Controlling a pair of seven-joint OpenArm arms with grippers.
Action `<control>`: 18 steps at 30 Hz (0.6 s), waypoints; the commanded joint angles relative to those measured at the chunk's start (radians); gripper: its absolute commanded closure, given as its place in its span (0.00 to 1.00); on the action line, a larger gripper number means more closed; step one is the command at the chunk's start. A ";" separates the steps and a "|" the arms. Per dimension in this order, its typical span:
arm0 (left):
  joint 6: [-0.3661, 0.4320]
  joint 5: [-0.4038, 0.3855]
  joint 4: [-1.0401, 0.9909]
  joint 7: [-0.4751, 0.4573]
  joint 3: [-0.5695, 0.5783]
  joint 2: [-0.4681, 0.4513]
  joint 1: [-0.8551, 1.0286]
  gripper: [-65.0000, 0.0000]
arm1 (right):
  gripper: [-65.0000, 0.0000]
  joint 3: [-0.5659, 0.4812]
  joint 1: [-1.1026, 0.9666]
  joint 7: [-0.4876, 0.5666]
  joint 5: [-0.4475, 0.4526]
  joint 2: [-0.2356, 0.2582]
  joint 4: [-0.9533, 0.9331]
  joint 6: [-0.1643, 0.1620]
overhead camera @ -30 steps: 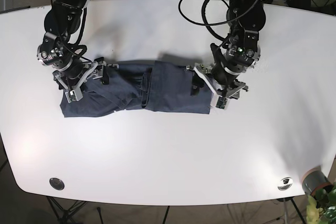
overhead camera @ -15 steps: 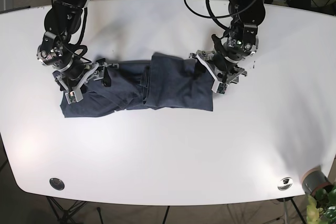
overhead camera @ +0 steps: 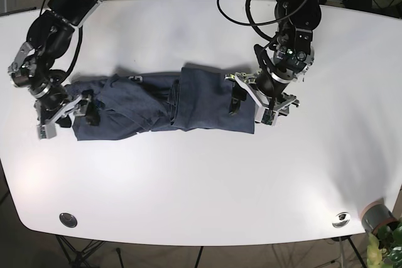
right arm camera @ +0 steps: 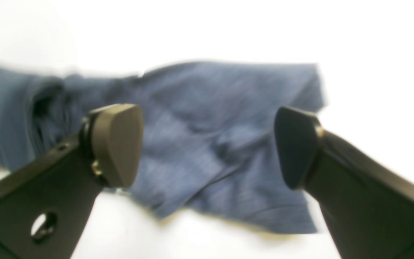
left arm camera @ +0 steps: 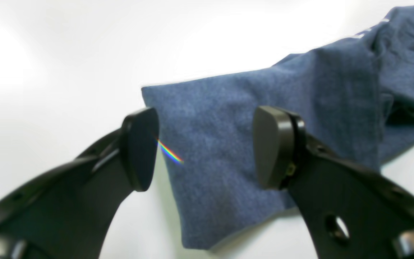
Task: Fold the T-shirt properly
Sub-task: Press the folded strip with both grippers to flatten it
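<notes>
The blue T-shirt (overhead camera: 157,105) lies crumpled lengthwise on the white table (overhead camera: 201,180), its right part doubled over in a flat flap. My left gripper (overhead camera: 250,110) hovers open over the shirt's right end. In the left wrist view the left gripper (left arm camera: 207,147) straddles a corner of the shirt (left arm camera: 235,126) with nothing pinched. My right gripper (overhead camera: 69,120) is open at the shirt's left end. In the right wrist view, which is blurred, the right gripper (right arm camera: 205,144) stands wide over the rumpled shirt (right arm camera: 199,118).
White table edge runs along the front. A metal fitting (overhead camera: 68,219) sits at the front left and another (overhead camera: 341,219) at the front right, next to a grey cup (overhead camera: 375,216). Cables (overhead camera: 251,4) hang behind the left arm.
My right arm has swung left, from over the shirt to its left end. My left gripper has shifted slightly toward the front. The folded flap stays in place.
</notes>
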 commanded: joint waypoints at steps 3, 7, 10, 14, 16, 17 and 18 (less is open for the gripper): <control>-0.002 -0.009 -0.031 -0.022 -0.002 -0.002 -0.028 0.41 | 0.16 0.099 0.092 -0.031 0.063 0.092 -0.201 0.004; -0.002 -0.009 -0.074 -0.024 -0.002 -0.002 -0.038 0.41 | 0.16 0.111 0.163 -0.028 0.054 0.179 -0.424 0.004; -0.002 -0.011 -0.112 -0.025 -0.002 -0.002 -0.041 0.41 | 0.16 0.108 0.183 0.001 0.058 0.219 -0.548 0.004; -0.002 -0.011 -0.178 -0.025 -0.004 -0.002 -0.084 0.41 | 0.17 0.104 0.181 0.044 0.054 0.228 -0.626 0.004; -0.002 -0.011 -0.221 -0.025 -0.004 -0.002 -0.097 0.41 | 0.17 0.104 0.166 0.049 0.054 0.219 -0.636 0.004; -0.002 -0.011 -0.234 -0.025 -0.004 -0.002 -0.102 0.41 | 0.17 0.104 0.155 0.051 0.054 0.202 -0.636 0.004; -0.002 -0.011 -0.235 -0.025 -0.004 -0.002 -0.105 0.41 | 0.17 0.102 0.147 0.051 0.054 0.194 -0.634 0.004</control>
